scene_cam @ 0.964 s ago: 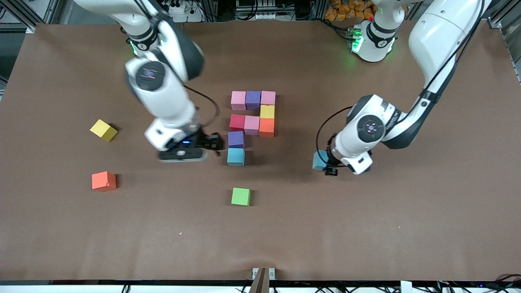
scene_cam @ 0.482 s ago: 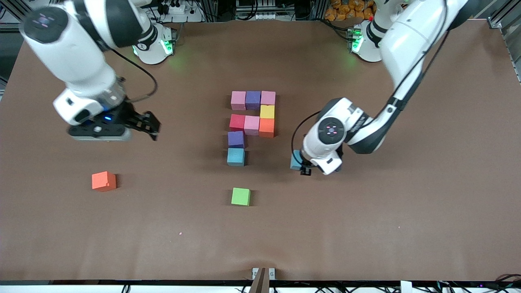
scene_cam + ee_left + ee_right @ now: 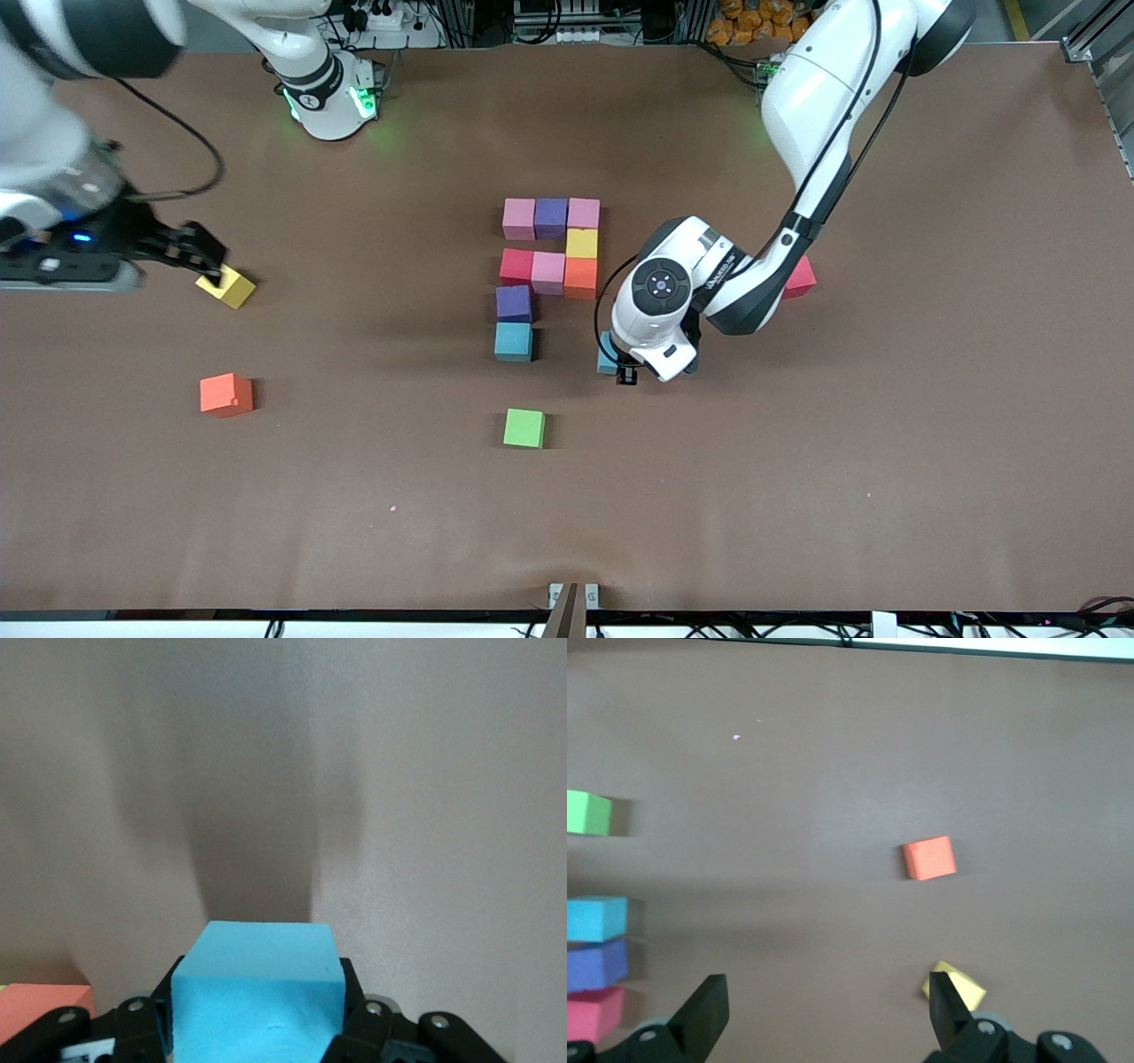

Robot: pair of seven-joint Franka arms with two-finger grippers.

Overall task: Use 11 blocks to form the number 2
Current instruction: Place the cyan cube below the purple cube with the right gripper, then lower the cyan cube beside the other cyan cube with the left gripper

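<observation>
Showing front view: unfinished multicoloured cube digit at table centre — top row pink matte cube [image 3: 519,219], purple cube [image 3: 551,217], pink; yellow below; then red, pink, orange row; purple, then light blue cube [image 3: 514,341] nearest camera. Left gripper [image 3: 623,365] over table beside digit, clamping second light blue cube [image 3: 608,353]. Right gripper [image 3: 202,255] spread wide over loose yellow cube [image 3: 229,285].

Left wrist view: fingers [image 3: 365,1036] pinch blue cube's sides.

Right wrist view: loose orange cube [image 3: 928,858], green cube [image 3: 588,811] apart.
</observation>
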